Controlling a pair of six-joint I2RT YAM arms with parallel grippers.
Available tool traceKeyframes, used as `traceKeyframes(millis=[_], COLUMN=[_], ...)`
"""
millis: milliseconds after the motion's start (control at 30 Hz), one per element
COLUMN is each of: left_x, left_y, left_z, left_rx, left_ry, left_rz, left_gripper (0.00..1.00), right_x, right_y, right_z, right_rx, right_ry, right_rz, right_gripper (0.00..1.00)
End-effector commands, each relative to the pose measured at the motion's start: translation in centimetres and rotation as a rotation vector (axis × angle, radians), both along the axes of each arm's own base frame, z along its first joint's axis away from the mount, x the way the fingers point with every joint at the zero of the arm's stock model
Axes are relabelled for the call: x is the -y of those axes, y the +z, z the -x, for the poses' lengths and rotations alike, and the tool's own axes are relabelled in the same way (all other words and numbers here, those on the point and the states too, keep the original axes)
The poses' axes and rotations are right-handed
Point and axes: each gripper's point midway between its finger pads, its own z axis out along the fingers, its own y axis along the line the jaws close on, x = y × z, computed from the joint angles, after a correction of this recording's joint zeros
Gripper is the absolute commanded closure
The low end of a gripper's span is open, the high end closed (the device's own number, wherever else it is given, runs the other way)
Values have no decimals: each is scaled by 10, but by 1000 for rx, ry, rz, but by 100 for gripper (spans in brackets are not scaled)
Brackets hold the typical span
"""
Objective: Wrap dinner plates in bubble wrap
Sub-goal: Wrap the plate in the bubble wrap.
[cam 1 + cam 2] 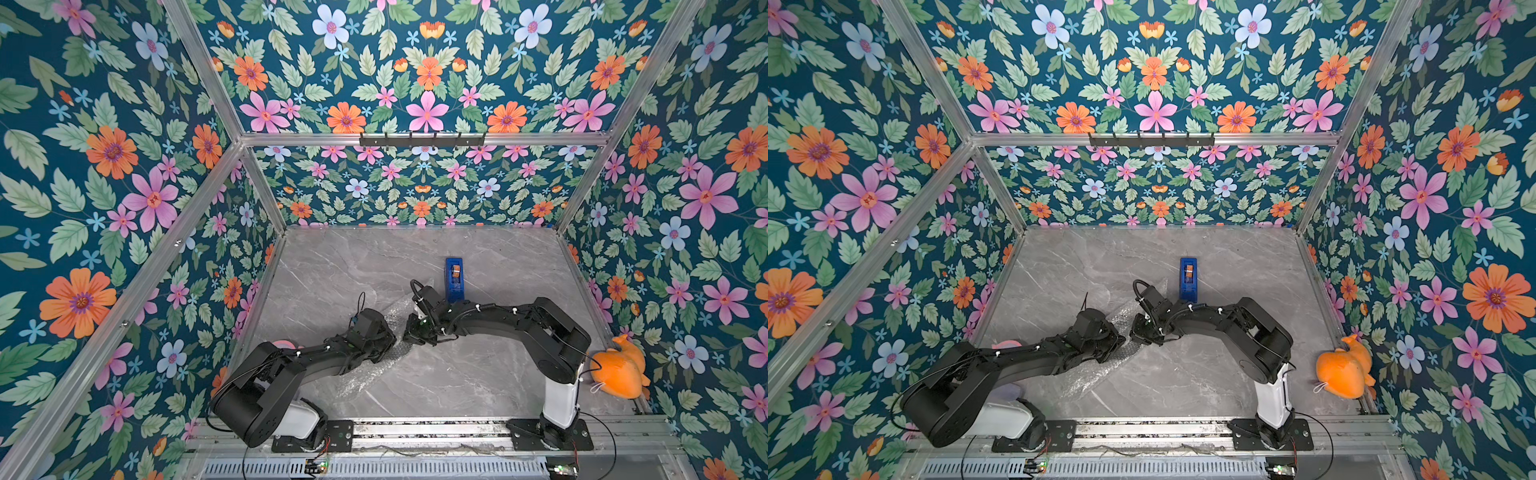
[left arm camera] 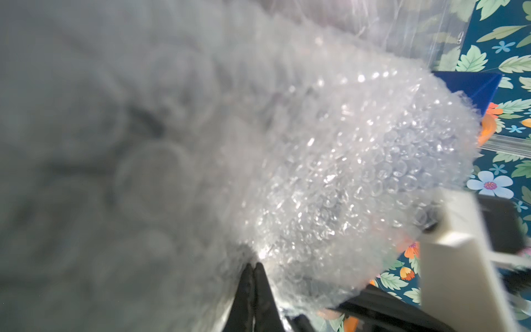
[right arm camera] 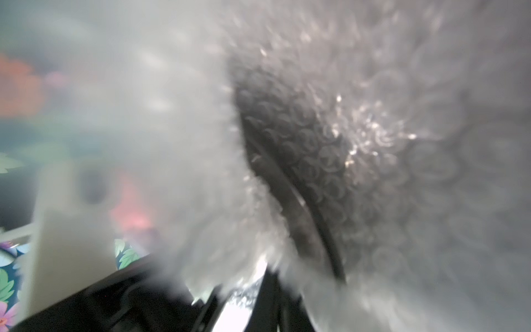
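Pressed together on a fold of clear, shiny, bubble-dotted plastic bubble wrap [image 2: 344, 172]: left gripper [image 2: 254, 268], black tips meeting with film caught at them. Likewise closed and pinching the same sheet: right gripper [image 3: 244, 290], blurred, wrap bunched at its tips. Bundled inside, between the two wrists on the near half of the table: round glossy black plate [image 3: 287, 138], visible only as a dark curved rim through the bubbles.

Judged to be mid-fold, drawing film over the plate. Best done by holding both pinches firm, bringing the edges together evenly, pulling just taut enough to hug the rim without dragging or tipping the plate, then laying the flap flat, ready for taping.

Farther out: loose tail of wrap trailing on the grey marble-patterned table [image 1: 478, 386]; blue plastic tape dispenser [image 1: 454, 278] just beyond the right wrist; orange plush toy [image 1: 619, 370] by the right wall.

Hidden under the wrists in both top views: plate and fingertips. Impossible to judge: extent of cover, and the pink object [image 1: 284, 344] half behind the left arm.
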Motion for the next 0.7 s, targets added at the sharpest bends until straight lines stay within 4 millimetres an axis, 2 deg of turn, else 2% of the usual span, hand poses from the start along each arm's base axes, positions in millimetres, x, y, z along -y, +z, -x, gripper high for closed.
traceKeyframes(millis=[0, 100, 200, 333, 500, 667], left_x=[-13, -14, -12, -9, -8, -5], left_y=[-18, -22, -19, -6, -5, -3], left_z=[12, 15, 13, 4, 2, 1], left_rx=[-58, -67, -56, -12, -8, 1], left_ry=[2, 4, 1, -9, -17, -26], left_rz=[-73, -70, -61, -66, -76, -68], left_gripper=[100, 100, 100, 100, 100, 100], right_x=[16, 21, 16, 3, -13, -16], right_y=[18, 35, 35, 23, 9, -12], right_z=[0, 0, -3, -13, -28, -24], right_rx=[52, 70, 47, 5, -26, -84], right_ry=[-1, 0, 12, 40, 51, 72], right_rz=[68, 86, 102, 144, 163, 180], right_gripper=[95, 94, 93, 94, 94, 93])
